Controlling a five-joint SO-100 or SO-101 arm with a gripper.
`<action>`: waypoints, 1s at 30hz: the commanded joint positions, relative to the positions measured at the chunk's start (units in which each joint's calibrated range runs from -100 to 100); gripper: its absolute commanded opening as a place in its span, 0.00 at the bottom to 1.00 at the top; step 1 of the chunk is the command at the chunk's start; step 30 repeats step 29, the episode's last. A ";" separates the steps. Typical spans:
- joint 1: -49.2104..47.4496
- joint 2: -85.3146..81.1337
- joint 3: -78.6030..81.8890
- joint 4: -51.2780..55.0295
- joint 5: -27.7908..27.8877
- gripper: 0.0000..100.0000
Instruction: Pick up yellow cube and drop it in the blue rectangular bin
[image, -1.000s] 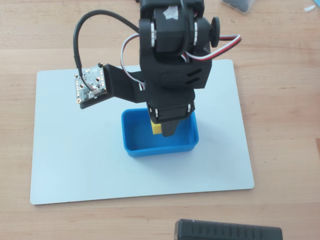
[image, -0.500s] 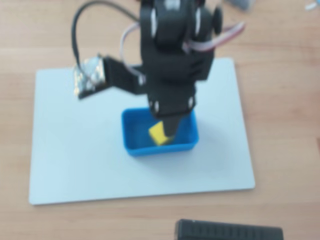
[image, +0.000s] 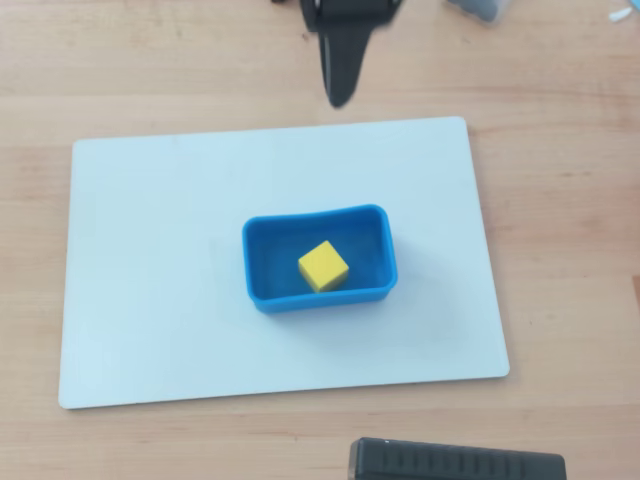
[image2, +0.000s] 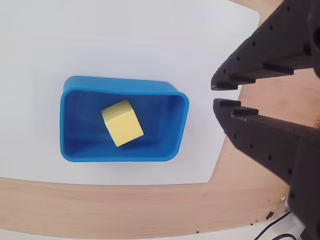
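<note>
The yellow cube (image: 323, 266) lies inside the blue rectangular bin (image: 265, 255), near its middle and turned slightly. The bin stands in the middle of a white board. In the wrist view the cube (image2: 122, 122) rests on the floor of the bin (image2: 172, 125), to the left of the fingers. My gripper (image: 340, 95) is at the top of the overhead view, beyond the board's far edge and well clear of the bin. In the wrist view the gripper (image2: 216, 95) is empty, with its black fingertips (image2: 235, 80) nearly touching.
The white board (image: 150, 250) lies on a wooden table (image: 570, 200). A black ribbed object (image: 455, 462) sits at the bottom edge of the overhead view. A grey item (image: 480, 8) shows at the top right.
</note>
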 joint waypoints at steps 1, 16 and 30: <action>3.51 -25.19 28.49 -13.62 0.49 0.00; 6.43 -56.50 73.22 -34.59 3.32 0.00; 6.77 -72.57 84.04 -32.94 3.76 0.00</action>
